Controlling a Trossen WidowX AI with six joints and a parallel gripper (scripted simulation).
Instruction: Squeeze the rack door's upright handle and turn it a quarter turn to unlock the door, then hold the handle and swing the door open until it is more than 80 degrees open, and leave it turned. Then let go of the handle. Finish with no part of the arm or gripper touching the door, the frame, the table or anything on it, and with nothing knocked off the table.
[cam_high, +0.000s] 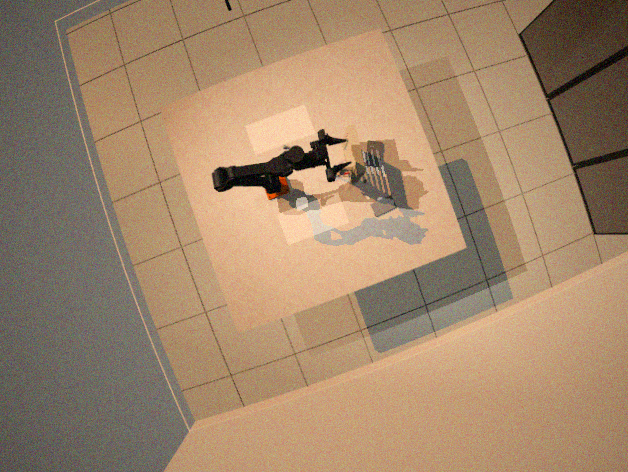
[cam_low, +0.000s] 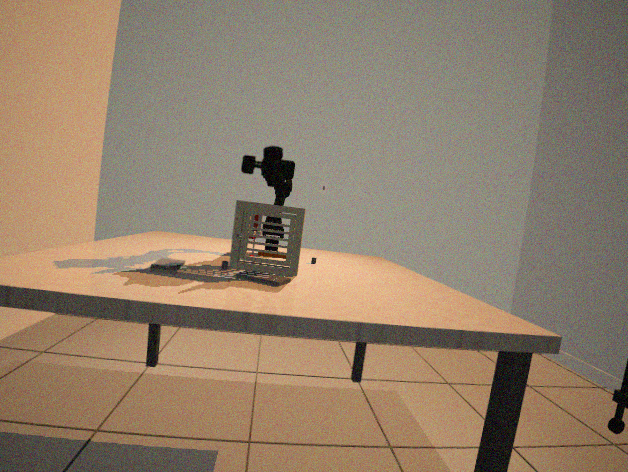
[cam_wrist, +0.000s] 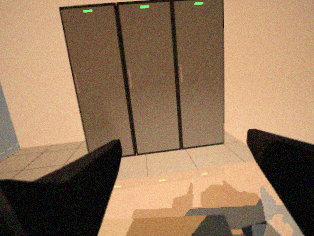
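"What is the end effector (cam_high: 348, 151) (cam_low: 269, 166) (cam_wrist: 182, 141) doing?"

"It's standing wide open, gripping nothing, and in the exterior view it's hovering above the rack frame (cam_high: 376, 146) (cam_low: 300, 228)."

"And the door handle?"

"The rack is standing upright on the counter (cam_high: 253, 279) (cam_low: 380, 294), in front of the arm (cam_high: 248, 170) (cam_low: 280, 195). I'm not making out the handle or its turn, nor telling how far the door is standing open."

"So what are you worrying about?"

"If it's needing to come down, those spread fingers are risking the frame's top edge, because they're reaching so wide. If it's approaching off-centre, one finger is likely pushing the handle aside instead of straddling it."

"And if it's finishing?"

"Then a careless sideways retreat is risking a knock to the door, since one fingertip is appearing near a small red part (cam_high: 346, 173) from above."
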